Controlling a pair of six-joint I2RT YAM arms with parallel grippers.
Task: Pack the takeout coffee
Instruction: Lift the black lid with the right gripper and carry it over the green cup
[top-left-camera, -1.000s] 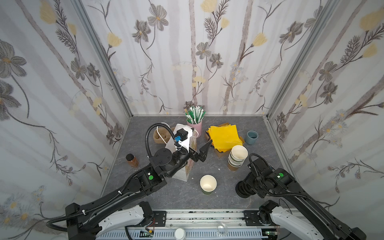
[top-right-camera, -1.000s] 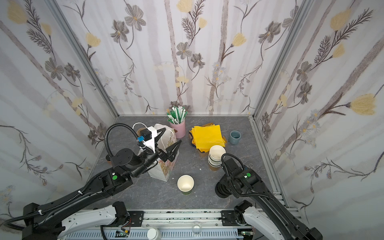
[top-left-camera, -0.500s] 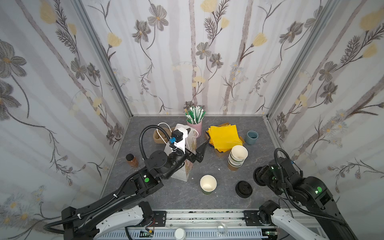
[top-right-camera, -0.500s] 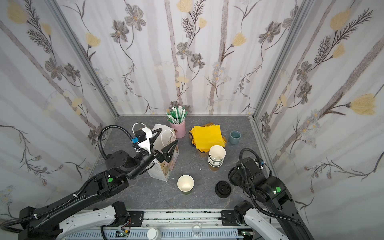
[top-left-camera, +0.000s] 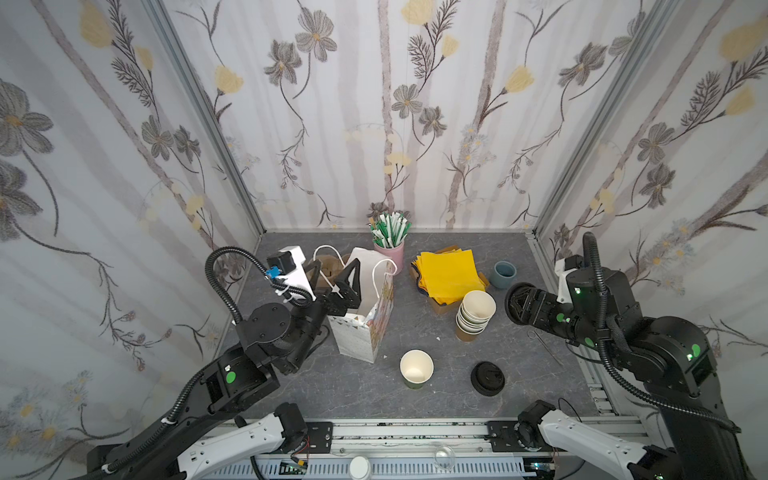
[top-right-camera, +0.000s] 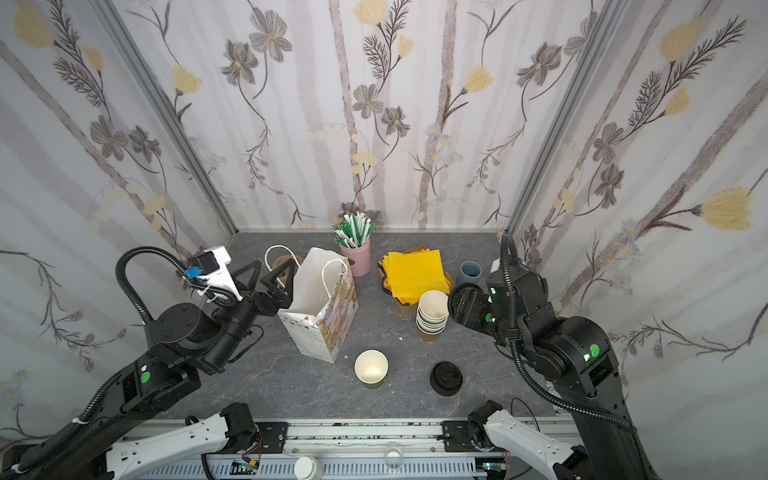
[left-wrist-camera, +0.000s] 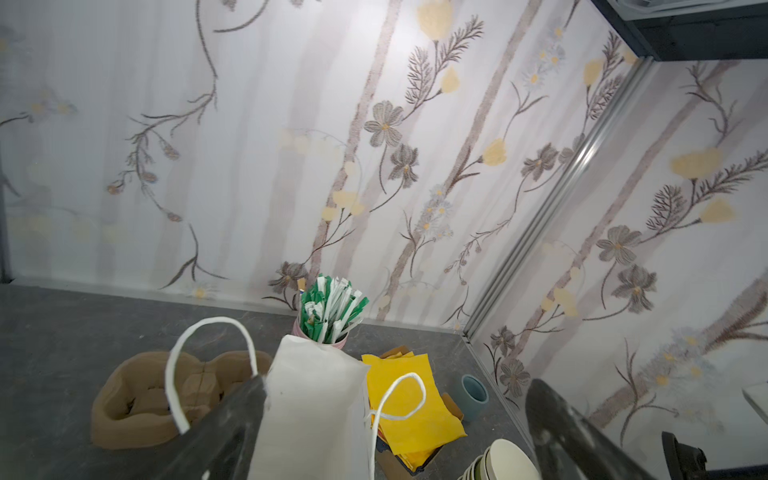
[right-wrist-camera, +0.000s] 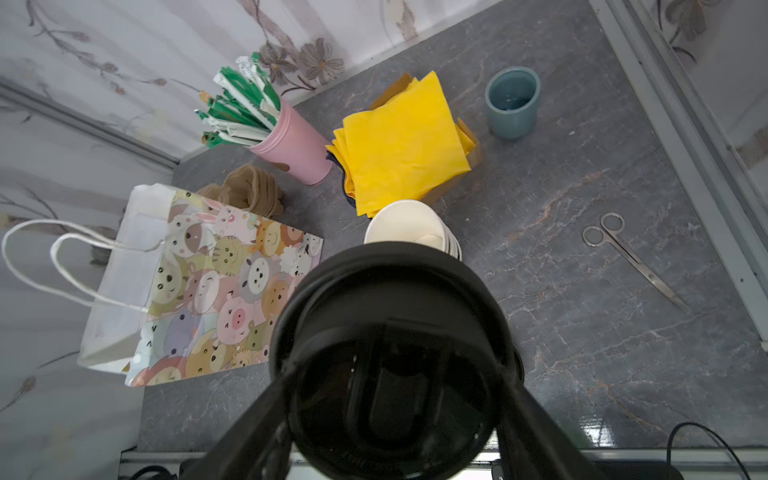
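So, in both top views the takeout coffee cup (top-left-camera: 416, 368) stands lidless near the surface's (top-left-camera: 332, 386) front: light, squashy paper, I'd grip it gently mid-wall. Left wrist view: left tool (left-wrist-camera: 397, 381) spread wide at the bag (left-wrist-camera: 316, 399). Right wrist view: right tool (right-wrist-camera: 395, 345) pinches a black lid (right-wrist-camera: 390, 374); no readable writing anywhere.

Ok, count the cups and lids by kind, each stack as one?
Lone lidless paper cup: 1
Stack of paper cups: 1
Pink cup of straws: 1
Blue-grey cup: 1
Pile of black lids: 1
Black lid in the right gripper: 1
Total: 6
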